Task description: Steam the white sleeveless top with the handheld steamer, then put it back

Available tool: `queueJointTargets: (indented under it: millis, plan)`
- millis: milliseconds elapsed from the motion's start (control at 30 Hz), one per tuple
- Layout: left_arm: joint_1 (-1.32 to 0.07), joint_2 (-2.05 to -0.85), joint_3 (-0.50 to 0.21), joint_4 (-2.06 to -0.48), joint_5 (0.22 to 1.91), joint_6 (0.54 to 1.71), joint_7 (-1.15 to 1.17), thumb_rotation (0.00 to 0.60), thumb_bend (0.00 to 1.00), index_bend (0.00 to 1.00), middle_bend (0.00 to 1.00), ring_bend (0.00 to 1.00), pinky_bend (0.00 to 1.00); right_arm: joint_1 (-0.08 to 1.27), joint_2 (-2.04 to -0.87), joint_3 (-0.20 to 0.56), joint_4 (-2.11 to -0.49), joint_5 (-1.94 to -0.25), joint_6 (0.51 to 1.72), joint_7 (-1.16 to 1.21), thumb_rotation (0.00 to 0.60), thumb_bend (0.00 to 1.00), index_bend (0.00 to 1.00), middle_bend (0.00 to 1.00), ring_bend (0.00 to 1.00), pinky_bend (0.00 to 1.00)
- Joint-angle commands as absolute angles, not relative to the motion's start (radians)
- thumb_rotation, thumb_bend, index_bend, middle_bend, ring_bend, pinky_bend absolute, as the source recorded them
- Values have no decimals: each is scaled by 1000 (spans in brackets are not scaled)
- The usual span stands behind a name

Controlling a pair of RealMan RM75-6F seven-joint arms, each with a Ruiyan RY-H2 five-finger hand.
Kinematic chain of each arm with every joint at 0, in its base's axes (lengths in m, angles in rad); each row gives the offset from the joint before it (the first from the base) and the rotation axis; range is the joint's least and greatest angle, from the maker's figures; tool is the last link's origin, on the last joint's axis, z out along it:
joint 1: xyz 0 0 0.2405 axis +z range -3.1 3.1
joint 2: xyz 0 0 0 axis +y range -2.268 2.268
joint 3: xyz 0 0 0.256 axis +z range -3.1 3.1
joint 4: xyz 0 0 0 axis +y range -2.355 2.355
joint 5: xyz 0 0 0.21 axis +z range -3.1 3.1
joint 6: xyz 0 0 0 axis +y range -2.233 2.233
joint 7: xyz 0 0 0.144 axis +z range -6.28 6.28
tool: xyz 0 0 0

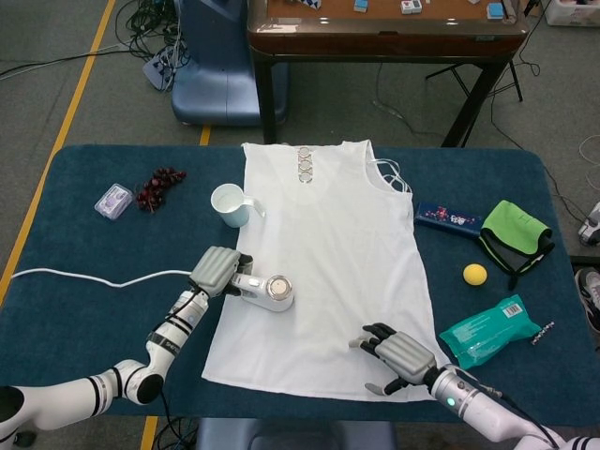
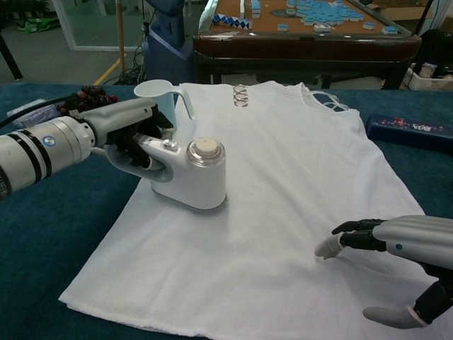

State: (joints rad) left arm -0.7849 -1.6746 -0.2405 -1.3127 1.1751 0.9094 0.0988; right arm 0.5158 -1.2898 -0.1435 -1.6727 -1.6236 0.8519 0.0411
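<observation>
The white sleeveless top (image 1: 323,253) (image 2: 283,184) lies flat on the blue table, neck at the far side. My left hand (image 1: 217,271) (image 2: 131,142) grips the handle of the white handheld steamer (image 1: 274,292) (image 2: 195,177), whose flat face sits on the top's left part. A white cord (image 1: 84,277) trails left from it. My right hand (image 1: 398,356) (image 2: 403,262) hovers over the top's lower right hem, fingers apart, holding nothing.
A white measuring cup (image 1: 228,203) (image 2: 157,93) stands by the top's left edge. Dark grapes (image 1: 159,187) and a small clear packet (image 1: 113,201) lie far left. A blue box (image 1: 448,218), green cloth (image 1: 516,234), yellow ball (image 1: 475,274) and teal packet (image 1: 487,330) lie right.
</observation>
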Motion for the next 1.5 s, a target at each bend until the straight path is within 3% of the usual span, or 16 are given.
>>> queueJointTargets:
  millis: [33, 433, 1033, 1500]
  plan:
    - [-798, -1693, -244, -1294, 1162, 900, 112, 600, 278, 703, 860, 766, 812, 516, -1292, -148, -1673, -1624, 851, 41, 401, 338, 135, 185, 47, 43]
    - [-806, -1721, -239, -1222, 1138, 891, 120, 600, 277, 703, 860, 766, 812, 521, -1297, -164, -1669, -1626, 853, 47, 409, 339, 135, 185, 47, 43]
    - [-762, -1649, -206, -1298, 1149, 908, 109, 600, 278, 703, 860, 765, 812, 527, -1300, -177, -1668, -1628, 858, 47, 407, 338, 136, 185, 47, 43]
    - [-827, -1725, -220, -1297, 1128, 868, 184, 600, 278, 703, 860, 761, 812, 520, -1292, -186, -1682, -1626, 873, 34, 406, 338, 135, 185, 46, 43]
